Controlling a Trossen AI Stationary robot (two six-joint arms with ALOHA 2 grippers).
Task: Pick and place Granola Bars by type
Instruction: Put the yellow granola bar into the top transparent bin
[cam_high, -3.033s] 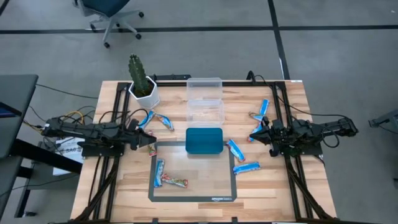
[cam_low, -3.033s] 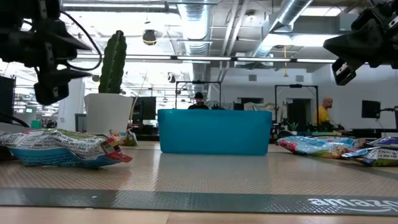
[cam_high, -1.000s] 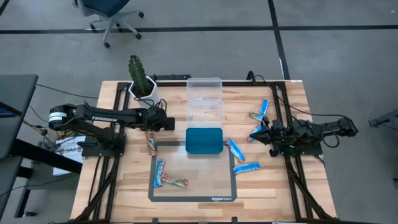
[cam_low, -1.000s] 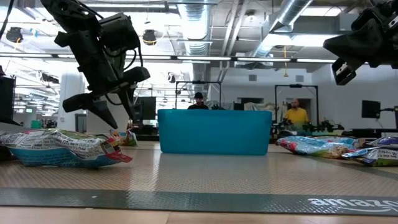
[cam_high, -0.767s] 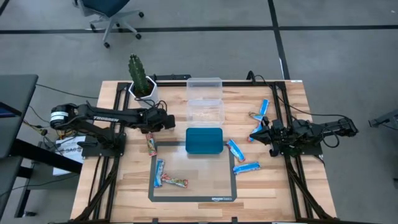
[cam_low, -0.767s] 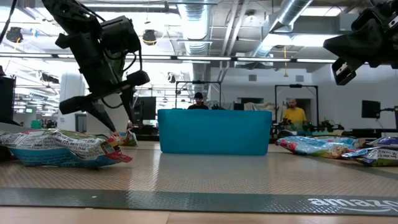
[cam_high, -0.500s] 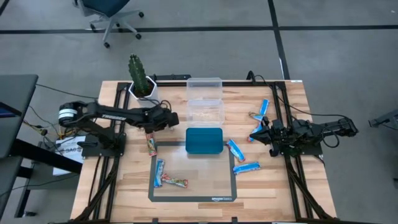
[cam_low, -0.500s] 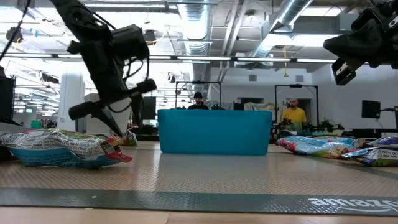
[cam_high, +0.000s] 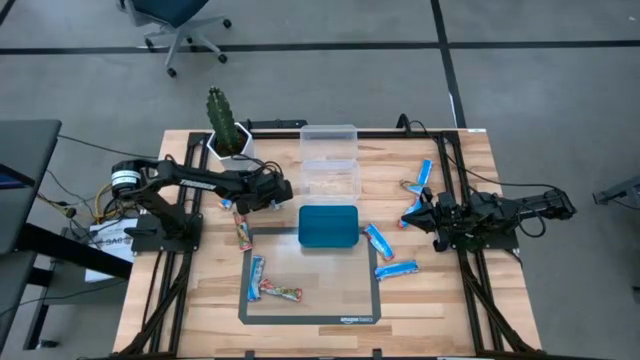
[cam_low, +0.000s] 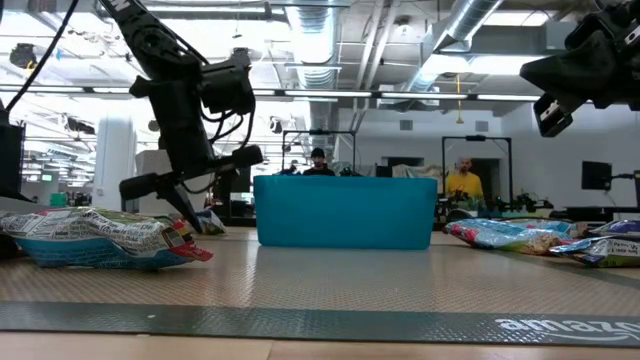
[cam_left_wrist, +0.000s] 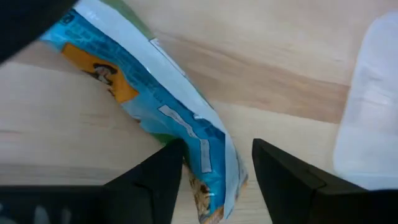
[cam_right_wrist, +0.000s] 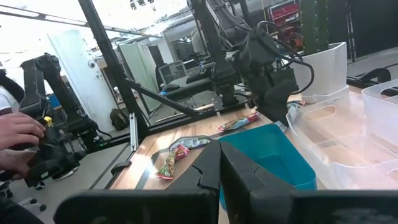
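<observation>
Pale wood planks make up the surface (cam_high: 200, 300), seen from above with a grey mat (cam_high: 310, 300) lying on it; two bars (cam_high: 272, 290) rest on the mat's left part, one shiny blue and one multicoloured, another bar (cam_high: 243, 232) sits by the mat's upper-left corner, and several glossy blue ones (cam_high: 396, 269) are scattered to the right of a teal tray (cam_high: 328, 226). Behind the tray stands a clear plastic box (cam_high: 330, 160), with a cactus (cam_high: 222, 118) in a white pot at the far left. From table height, the left tool (cam_low: 190, 190) hangs low beside the tray's (cam_low: 345, 212) smooth wall, its fingers spread, while crinkled wrappers (cam_low: 100, 238) lie in front. At the left wrist, the spread fingers (cam_left_wrist: 149, 186) straddle a crumpled blue bar (cam_left_wrist: 155, 118) with an orange mark, lying on bare wood next to the box's translucent edge (cam_left_wrist: 373, 106). At the right wrist, the right tool (cam_right_wrist: 219, 171) is pressed together, holding nothing, raised at the surface's right side.
</observation>
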